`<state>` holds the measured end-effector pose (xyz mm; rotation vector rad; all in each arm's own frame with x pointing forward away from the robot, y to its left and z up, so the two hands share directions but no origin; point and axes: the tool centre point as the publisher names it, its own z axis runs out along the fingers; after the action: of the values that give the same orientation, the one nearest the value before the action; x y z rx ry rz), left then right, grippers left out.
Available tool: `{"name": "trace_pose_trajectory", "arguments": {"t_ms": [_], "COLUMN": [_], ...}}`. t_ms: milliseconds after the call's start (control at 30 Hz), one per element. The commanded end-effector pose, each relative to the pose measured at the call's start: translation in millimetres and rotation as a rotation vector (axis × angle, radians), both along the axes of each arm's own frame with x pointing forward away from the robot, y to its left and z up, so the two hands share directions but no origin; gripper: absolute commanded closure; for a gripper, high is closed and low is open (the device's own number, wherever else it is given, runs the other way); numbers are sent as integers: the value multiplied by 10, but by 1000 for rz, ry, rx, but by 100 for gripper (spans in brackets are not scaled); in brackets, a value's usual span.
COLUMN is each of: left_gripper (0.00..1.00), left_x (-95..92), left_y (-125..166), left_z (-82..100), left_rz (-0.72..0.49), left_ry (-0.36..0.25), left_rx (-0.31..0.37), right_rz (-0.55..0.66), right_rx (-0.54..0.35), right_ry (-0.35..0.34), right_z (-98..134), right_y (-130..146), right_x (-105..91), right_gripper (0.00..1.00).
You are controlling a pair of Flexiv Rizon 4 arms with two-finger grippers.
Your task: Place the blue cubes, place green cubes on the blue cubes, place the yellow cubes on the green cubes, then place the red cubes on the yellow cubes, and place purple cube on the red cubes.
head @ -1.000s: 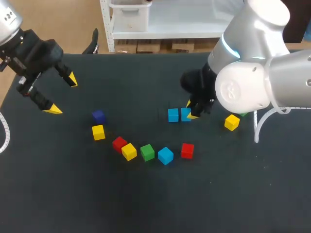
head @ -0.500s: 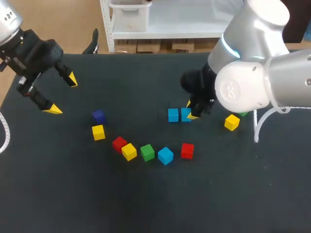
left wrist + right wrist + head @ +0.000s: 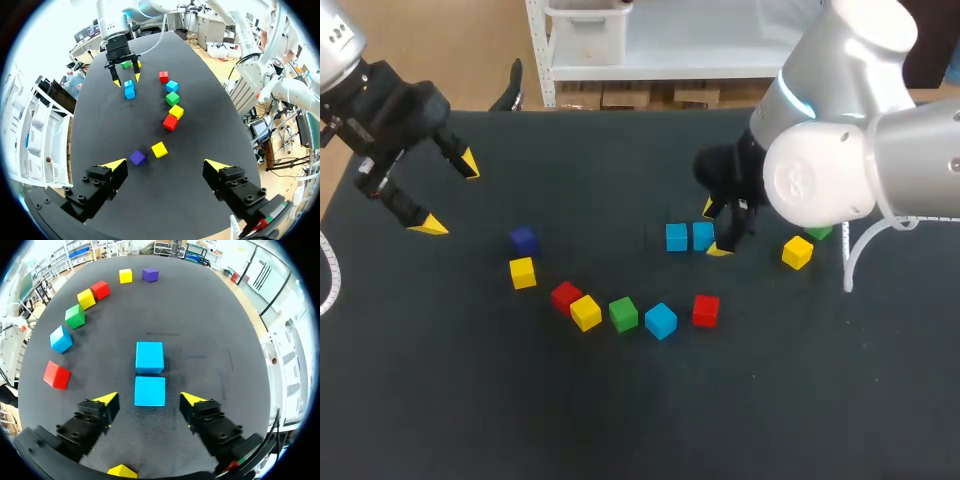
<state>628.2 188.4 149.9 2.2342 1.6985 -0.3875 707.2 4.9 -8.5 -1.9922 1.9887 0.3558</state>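
Note:
Two blue cubes point(image 3: 676, 237) point(image 3: 702, 236) sit side by side on the black table point(image 3: 620, 410). My right gripper point(image 3: 715, 228) stands open around the right-hand one. In the right wrist view that blue cube point(image 3: 149, 390) lies between the yellow fingertips point(image 3: 106, 398) with a gap on each side, and the other blue cube point(image 3: 149, 357) is just ahead. A third blue cube point(image 3: 660, 320) lies in a curved row with a green cube point(image 3: 623, 314), a yellow cube point(image 3: 585, 312) and two red cubes point(image 3: 565, 296) point(image 3: 705, 310). My left gripper point(image 3: 448, 193) hangs open at the far left, holding nothing.
A purple cube point(image 3: 523, 239) and a yellow cube point(image 3: 521, 272) lie left of the row. Another yellow cube point(image 3: 797, 252) and a partly hidden green cube point(image 3: 819, 232) sit right of my right gripper, under the arm. A white cable point(image 3: 325, 270) curls at the left edge.
My right gripper's fingers have spread apart, letting go of the blue cube beside the other blue cube. The left arm has not moved.

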Motion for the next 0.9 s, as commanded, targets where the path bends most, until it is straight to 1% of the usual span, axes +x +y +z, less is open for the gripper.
{"name": "trace_pose_trajectory", "arguments": {"t_ms": [33,200,367,433,533,667,767,900], "left_gripper": [0,0,0,0,0,0,0,0], "left_x": [7,7,7,7,7,7,7,7], "left_y": [0,0,0,0,0,0,0,0], "left_z": [3,3,3,3,3,3,3,3], "left_rz": [-1,-1,-1,-1,-1,-1,-1,-1], "left_ry": [1,1,1,1,1,1,1,1], "left_rx": [3,3,3,3,3,3,3,3], "right_rz": [-1,-21,-25,-19,-40,-84,-102,-111], "right_rx": [8,54,80,106,160,283,313,318], "right_ry": [10,27,19,18,25,36,27,16], "right_z": [42,194,353,409,471,533,564,583], "right_y": [-44,-190,-392,-471,-605,-776,-881,-1022], "right_x": [11,-1,-31,-50,-68,-80,-97,-122], "right_gripper": [0,0,0,0,0,0,0,0]}}
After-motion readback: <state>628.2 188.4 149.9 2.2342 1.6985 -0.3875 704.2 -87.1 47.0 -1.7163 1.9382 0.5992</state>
